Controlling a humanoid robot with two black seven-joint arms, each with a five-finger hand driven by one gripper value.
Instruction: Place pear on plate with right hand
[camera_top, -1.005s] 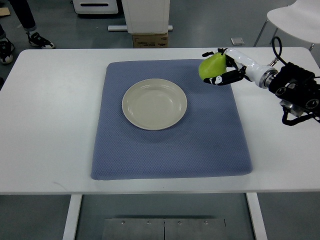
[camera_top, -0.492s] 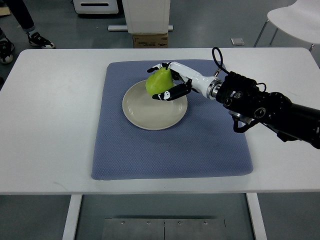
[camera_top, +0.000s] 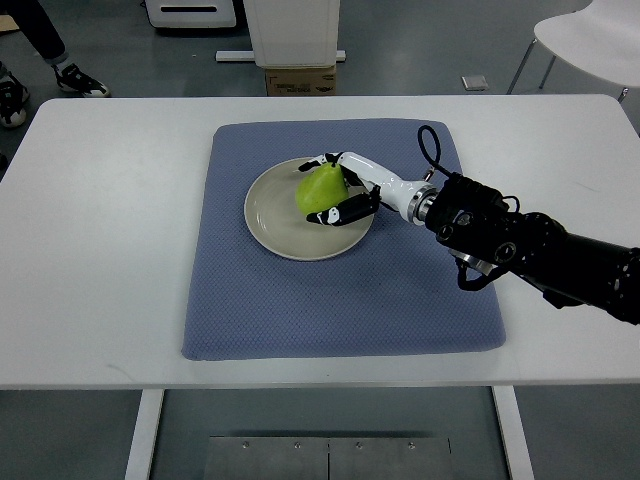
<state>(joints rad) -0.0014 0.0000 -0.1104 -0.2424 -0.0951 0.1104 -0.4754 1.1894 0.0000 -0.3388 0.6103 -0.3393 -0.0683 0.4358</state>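
Right hand (camera_top: 340, 190), reaching in from the 3 o'clock edge, grasps the pear (camera_top: 320, 188) with its fingers (camera_top: 338, 212) curled around the fruit's near and far flanks. We see the pear inside the outline of the plate (camera_top: 268, 215), over the plate's 1 o'clock sector, closer to the centre than the rim. From this steep view we cannot tell whether the fruit already touches the dish or hangs just above it.

The relation that governs the coming move is simple: the pear lies at 9 o'clock from the palm, enclosed on both sides, with its long axis running roughly from 12 to 6 o'clock, narrow end toward 12. We judge that release calls for the fingers to part along that axis and the wrist to retreat toward 3 o'clock. A pear set near the plate centre may still roll once freed.

The plate sits on a blue mat (camera_top: 420, 290), which covers the middle of the white table (camera_top: 100, 250). No left hand appears anywhere along the 9 o'clock edge.
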